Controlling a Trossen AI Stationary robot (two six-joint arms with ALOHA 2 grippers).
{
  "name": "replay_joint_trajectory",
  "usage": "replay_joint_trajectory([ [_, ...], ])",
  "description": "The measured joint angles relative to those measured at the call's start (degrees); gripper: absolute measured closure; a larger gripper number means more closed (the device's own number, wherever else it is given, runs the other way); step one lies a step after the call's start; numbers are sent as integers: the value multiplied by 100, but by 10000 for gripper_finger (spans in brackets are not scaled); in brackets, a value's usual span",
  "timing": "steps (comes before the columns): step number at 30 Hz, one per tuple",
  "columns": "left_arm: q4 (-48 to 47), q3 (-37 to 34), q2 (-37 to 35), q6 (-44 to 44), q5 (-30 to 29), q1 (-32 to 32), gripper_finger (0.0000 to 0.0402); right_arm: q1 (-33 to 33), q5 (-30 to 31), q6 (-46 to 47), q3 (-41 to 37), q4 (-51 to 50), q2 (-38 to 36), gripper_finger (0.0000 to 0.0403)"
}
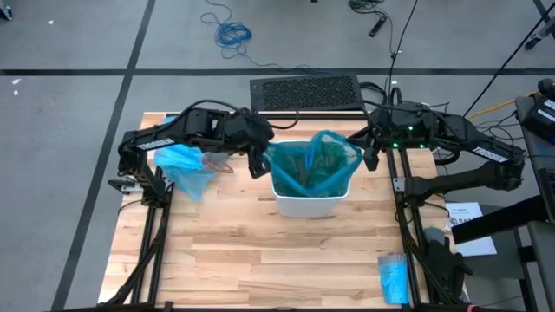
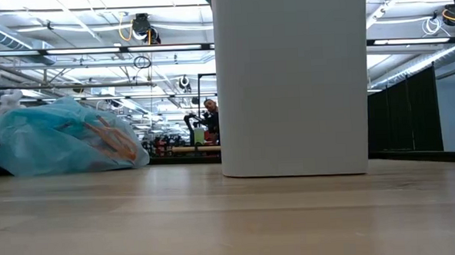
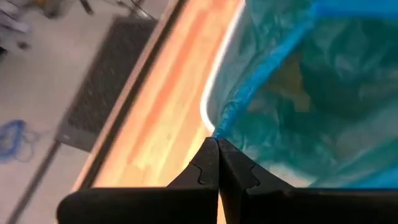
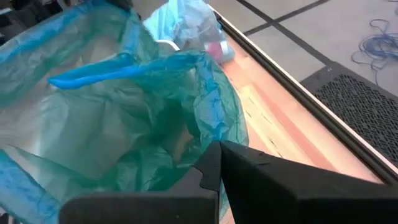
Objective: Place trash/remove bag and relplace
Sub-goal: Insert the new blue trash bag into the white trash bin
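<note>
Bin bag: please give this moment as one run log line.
left fingers: shut on green bag edge | right fingers: shut on opposite edge | white bin: upright

Two dark jointed arms; green lights on right arm (image 1: 408,130).

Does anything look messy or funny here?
Yes. The teal bag in the white bin sits crooked, bunched and not over the rim. The light-blue bag full of trash lies slumped on the table.
</note>
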Motion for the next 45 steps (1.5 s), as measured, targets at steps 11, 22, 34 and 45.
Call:
replay_joint_trajectory([
  [11,-196,0,-7,-167,-332,281,401,-25,499,240,0,-588,23,403],
  [22,-166,-226,90,-214,442,559,401,-28,585,471,-666,-361,-81,403],
  [34,-145,-920,238,-635,1277,671,402,-28,100,1113,-1753,833,-691,403],
  [45,369,-716,187,-625,1211,670,401,-28,186,1046,-1572,1007,-887,403],
])
